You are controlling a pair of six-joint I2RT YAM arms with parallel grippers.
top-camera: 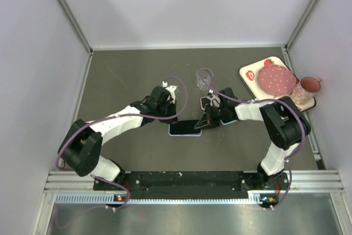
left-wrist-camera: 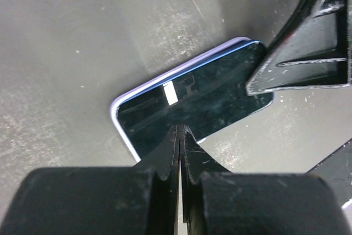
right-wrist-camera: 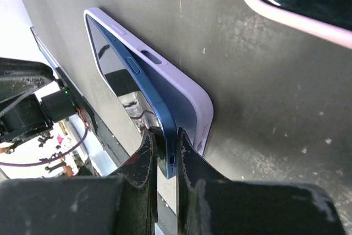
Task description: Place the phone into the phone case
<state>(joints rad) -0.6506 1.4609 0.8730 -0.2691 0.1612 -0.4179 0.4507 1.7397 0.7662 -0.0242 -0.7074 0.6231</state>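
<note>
The blue phone (top-camera: 184, 127) lies screen up in the lilac phone case (right-wrist-camera: 184, 89) mid-table. In the right wrist view the phone (right-wrist-camera: 151, 94) is tilted: its far end sits inside the case and its near end is lifted out. My right gripper (right-wrist-camera: 166, 152) is shut on that lifted end; it also shows in the top view (top-camera: 202, 122). My left gripper (left-wrist-camera: 180, 129) is shut, with its tips held above the phone's screen (left-wrist-camera: 203, 97) near the long edge. The case rim (left-wrist-camera: 165, 78) shows along the far side. The left gripper (top-camera: 171, 118) is at the phone's left end.
A second phone in a pink case (right-wrist-camera: 297, 4) lies just behind my right gripper (top-camera: 210, 102). A clear cup (top-camera: 204, 78) stands behind it. A tray (top-camera: 247, 72) with a pink plate (top-camera: 276, 79) and a pink cup (top-camera: 309, 86) is at the back right.
</note>
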